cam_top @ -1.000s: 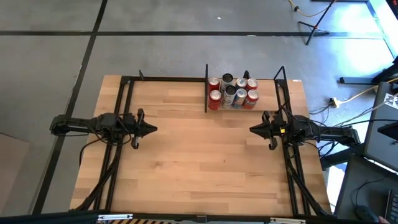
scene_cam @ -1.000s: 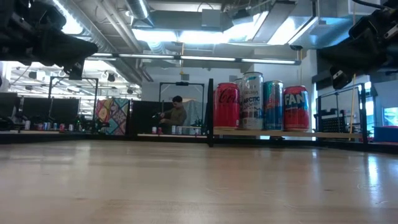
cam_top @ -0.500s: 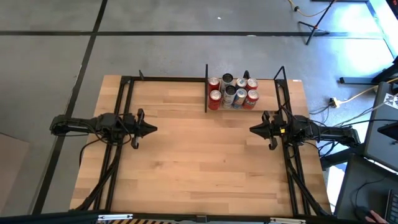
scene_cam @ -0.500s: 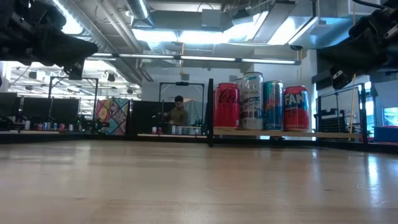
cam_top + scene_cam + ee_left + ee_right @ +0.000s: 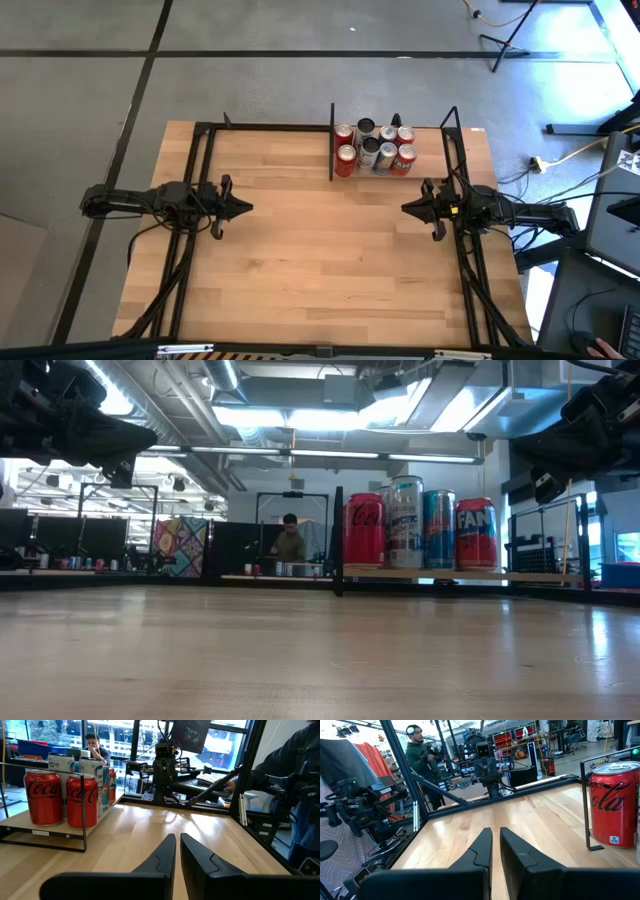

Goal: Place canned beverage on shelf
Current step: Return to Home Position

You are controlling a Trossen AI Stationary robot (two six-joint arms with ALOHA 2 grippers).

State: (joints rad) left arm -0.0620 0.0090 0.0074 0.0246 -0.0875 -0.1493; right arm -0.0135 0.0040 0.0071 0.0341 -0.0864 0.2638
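Nothing has been moved in the last second
Left claw (image 5: 244,208) and right claw (image 5: 408,208) are held closed and empty; cans (image 5: 375,148) are set on the shelf (image 5: 331,155), task judged complete

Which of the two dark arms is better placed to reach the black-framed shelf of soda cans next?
Probably the right. The right gripper rests just in front of the black metal-framed shelf holding the soda cans, while the left gripper sits across the table. Both are shut and empty.
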